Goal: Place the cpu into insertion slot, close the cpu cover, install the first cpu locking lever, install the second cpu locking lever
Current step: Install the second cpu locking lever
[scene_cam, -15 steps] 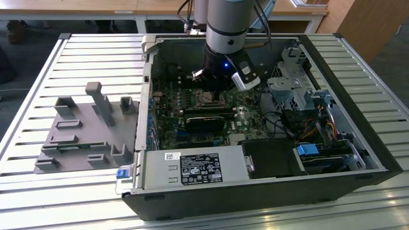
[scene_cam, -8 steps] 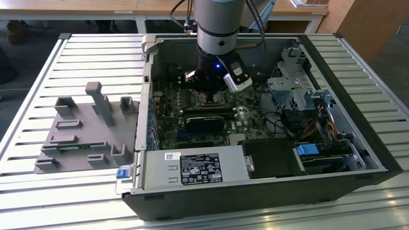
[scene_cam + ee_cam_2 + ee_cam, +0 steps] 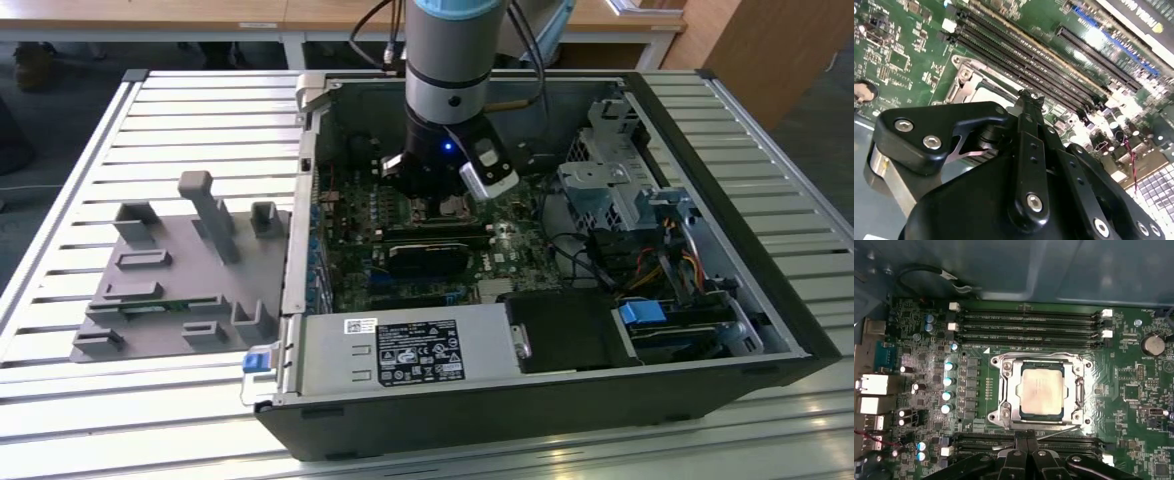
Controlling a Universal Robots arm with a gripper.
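The cpu (image 3: 1041,390) lies flat in the insertion slot (image 3: 1040,418) on the green board, silver top up. The cpu cover (image 3: 1005,390) lies down over it as a silvery frame around the chip. A thin silvery locking lever (image 3: 1061,430) runs along the slot's edge nearest my fingers. My gripper (image 3: 1026,441) is shut, its black fingertips together right at that lever, beside the slot. In the second wrist view the gripper (image 3: 1029,98) hangs just above the cover (image 3: 961,85) and the cpu (image 3: 993,95). In the exterior view the gripper (image 3: 441,205) reaches down inside the open computer case.
Black memory slots (image 3: 1029,322) run on both sides of the socket. Blue-topped capacitors (image 3: 948,381) stand in a row beside it. The case holds a white-labelled power supply (image 3: 407,350) and drive cages (image 3: 614,190). A grey fixture plate (image 3: 174,270) lies on the slatted table at the exterior view's left.
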